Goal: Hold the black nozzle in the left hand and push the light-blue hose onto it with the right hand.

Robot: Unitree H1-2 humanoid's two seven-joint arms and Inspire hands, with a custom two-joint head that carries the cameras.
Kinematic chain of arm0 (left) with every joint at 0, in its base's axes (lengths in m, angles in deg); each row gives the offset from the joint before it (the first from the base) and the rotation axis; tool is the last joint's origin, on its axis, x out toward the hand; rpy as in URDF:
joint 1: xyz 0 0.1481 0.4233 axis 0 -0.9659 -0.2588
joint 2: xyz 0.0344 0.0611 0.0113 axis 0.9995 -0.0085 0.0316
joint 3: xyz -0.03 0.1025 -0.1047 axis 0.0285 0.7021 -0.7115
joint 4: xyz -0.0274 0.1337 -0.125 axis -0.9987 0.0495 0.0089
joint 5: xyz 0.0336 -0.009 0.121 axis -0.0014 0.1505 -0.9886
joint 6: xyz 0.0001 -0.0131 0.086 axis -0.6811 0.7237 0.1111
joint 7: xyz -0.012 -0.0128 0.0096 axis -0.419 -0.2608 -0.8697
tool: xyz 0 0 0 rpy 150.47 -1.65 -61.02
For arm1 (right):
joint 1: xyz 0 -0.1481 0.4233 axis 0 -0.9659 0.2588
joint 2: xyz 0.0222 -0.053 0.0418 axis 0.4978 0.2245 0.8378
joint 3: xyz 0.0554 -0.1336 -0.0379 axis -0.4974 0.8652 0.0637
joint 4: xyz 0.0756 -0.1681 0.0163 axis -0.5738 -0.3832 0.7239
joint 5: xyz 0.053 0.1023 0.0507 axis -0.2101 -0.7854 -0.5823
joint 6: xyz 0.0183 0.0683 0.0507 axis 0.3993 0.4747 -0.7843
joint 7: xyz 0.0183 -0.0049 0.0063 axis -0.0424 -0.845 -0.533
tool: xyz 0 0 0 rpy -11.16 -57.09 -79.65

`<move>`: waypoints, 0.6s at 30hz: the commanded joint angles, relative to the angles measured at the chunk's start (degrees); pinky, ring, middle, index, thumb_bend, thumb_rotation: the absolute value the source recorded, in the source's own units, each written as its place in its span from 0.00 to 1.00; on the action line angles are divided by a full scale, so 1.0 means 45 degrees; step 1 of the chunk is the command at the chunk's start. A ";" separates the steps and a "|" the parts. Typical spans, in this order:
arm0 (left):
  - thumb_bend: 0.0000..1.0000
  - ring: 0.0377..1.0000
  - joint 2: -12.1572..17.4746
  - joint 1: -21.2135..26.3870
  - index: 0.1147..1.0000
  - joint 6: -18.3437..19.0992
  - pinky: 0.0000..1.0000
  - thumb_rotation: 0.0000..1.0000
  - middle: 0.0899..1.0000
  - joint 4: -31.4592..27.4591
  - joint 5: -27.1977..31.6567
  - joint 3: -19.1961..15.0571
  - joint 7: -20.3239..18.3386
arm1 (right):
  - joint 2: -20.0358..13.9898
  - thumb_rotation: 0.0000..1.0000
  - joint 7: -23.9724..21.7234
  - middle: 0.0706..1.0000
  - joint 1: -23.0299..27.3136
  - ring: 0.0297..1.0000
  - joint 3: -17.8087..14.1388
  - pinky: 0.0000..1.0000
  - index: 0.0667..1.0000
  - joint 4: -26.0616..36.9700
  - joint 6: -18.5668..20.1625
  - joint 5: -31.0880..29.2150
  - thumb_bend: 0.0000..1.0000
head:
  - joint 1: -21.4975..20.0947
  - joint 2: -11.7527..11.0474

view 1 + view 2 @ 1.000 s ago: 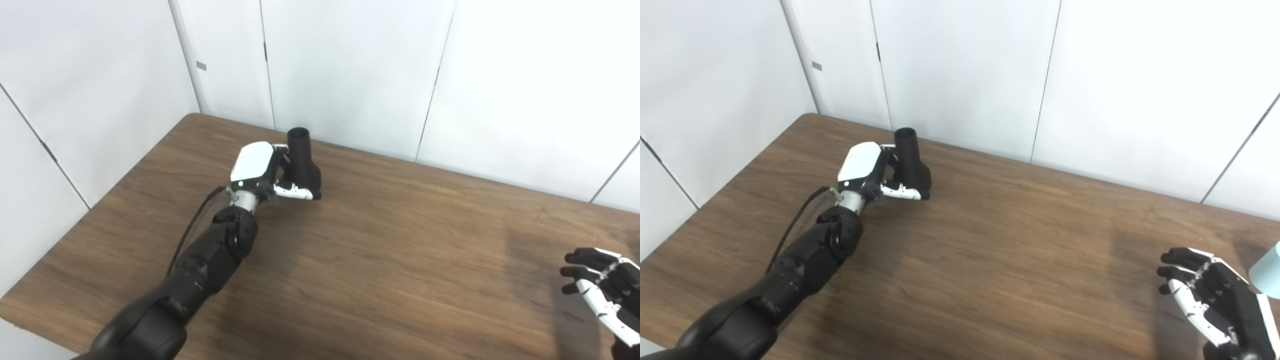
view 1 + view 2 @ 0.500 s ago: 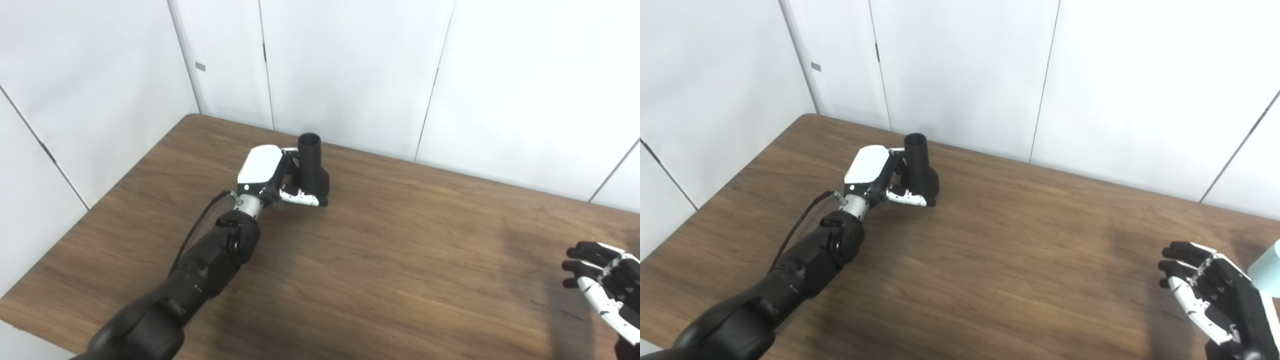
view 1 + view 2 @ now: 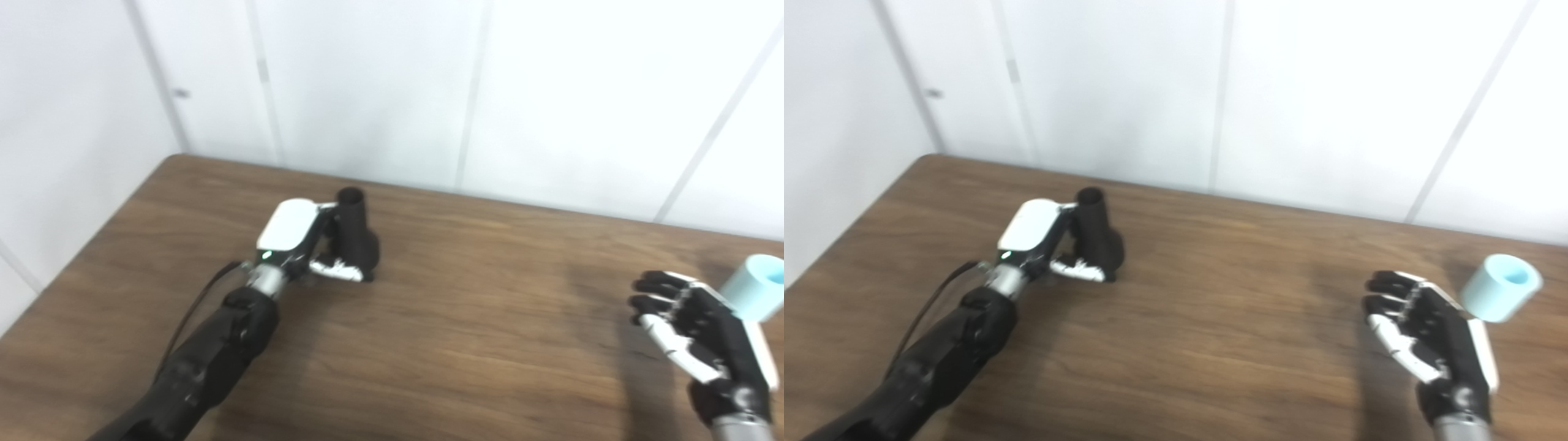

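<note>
Left hand (image 3: 306,239) is wrapping its fingers around the black nozzle (image 3: 355,236), keeping it upright, mouth up, over the wooden table (image 3: 478,343). Seen from the right eye, the right hand (image 3: 1427,334) is hanging with fingers spread, holding nothing, just beside the light-blue hose (image 3: 1502,286) standing near the table's right edge.

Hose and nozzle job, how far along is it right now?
Done: the left hand grips the black nozzle, upright, its open end up. In hand: the right hand is open and empty beside the light-blue hose, which stands upright on the table. Left: grasp the hose, carry it over and push it on.
</note>
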 commanded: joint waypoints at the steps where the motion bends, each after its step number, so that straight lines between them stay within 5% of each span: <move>1: 0.50 0.46 -0.0422 -0.1013 0.42 -0.0551 0.68 0.00 0.40 0.0155 0.0205 0.0132 0.0057 | -0.0113 0.00 0.0113 0.59 0.0136 0.57 -0.0110 0.48 0.59 -0.0156 -0.1119 0.0136 0.24 | -0.0135 0.0010; 8: 0.50 0.48 -0.0349 -0.1484 0.39 -0.0931 0.61 0.00 0.41 -0.1280 0.0630 -0.0380 -0.1173 | -0.0176 0.01 0.0038 0.58 -0.0063 0.56 -0.0131 0.48 0.58 -0.0835 -0.1886 0.0148 0.32 | -0.0936 0.0082; 12: 0.50 0.35 -0.0392 -0.1768 0.46 -0.1169 0.24 0.00 0.41 -0.2116 0.0445 -0.0477 -0.1558 | -0.0153 0.00 0.0171 0.59 -0.0236 0.56 -0.0253 0.49 0.58 -0.0826 -0.2201 0.0213 0.34 | -0.1095 0.0083; 18: 0.50 0.31 -0.0525 -0.2066 0.46 -0.1342 0.18 0.00 0.39 -0.2896 0.0295 -0.0561 -0.2006 | -0.0136 0.00 0.0353 0.59 -0.0462 0.56 -0.0474 0.47 0.58 -0.0633 -0.2504 0.0287 0.35 | -0.1413 0.0074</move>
